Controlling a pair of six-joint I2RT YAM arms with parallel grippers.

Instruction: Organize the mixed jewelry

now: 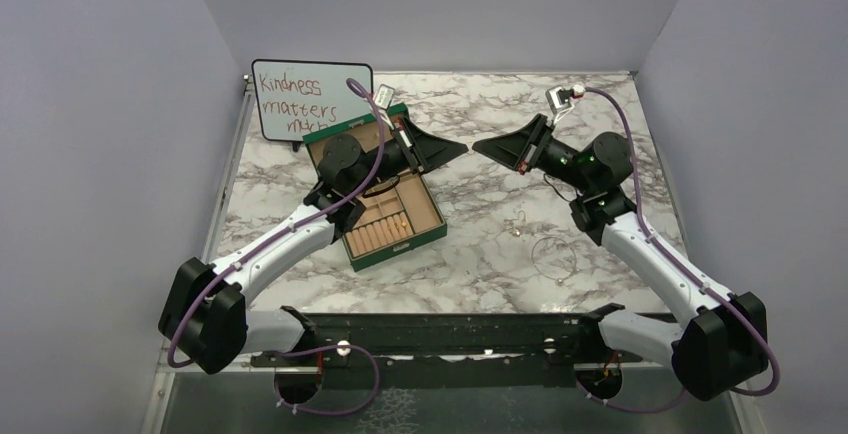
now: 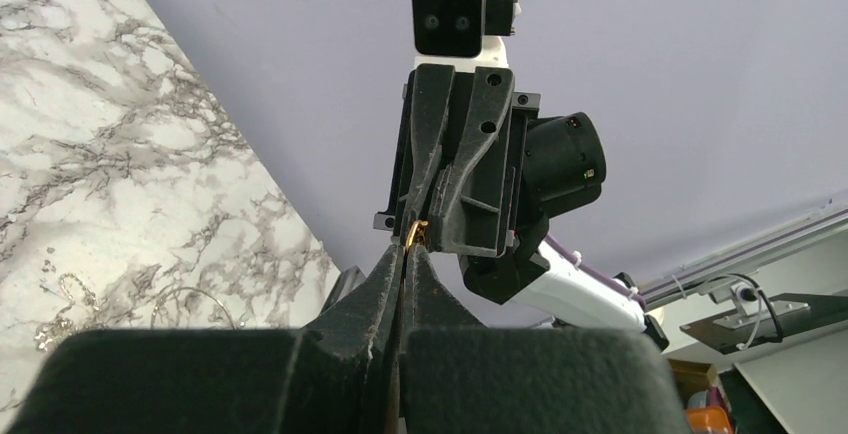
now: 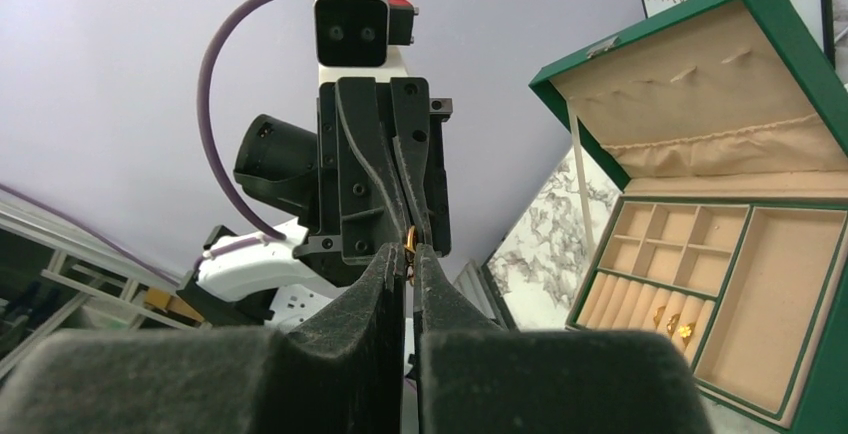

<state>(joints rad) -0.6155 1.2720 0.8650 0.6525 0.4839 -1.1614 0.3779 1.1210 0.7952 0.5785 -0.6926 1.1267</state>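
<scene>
1. Top view: L gripper (image 1: 462,148) and R gripper (image 1: 481,144) are seen tip to tip, raised over the marble table (image 1: 470,279), just right of the open green box (image 1: 400,250). The silver wire loop (image 1: 553,253) and small bits (image 1: 515,226) lie loose on the marble by the R arm, apart from the box
2. L wrist view: a gold ring (image 2: 417,235) is pinched where the tips meet. L fingers (image 2: 380,284) are closed to a slit on it, w/ the R gripper's tips pressed on it from opposite
3. R wrist view: the ring is held between R fingers (image 3: 385,274) too, so both grippers are clamped on it. Step judged: mid-air handover, prob. R to L, as the box sits on the L side. Next, one grip must be eased off w/o the ring being flicked away, then the ring taken to the ring rolls (image 3: 640,306)
</scene>
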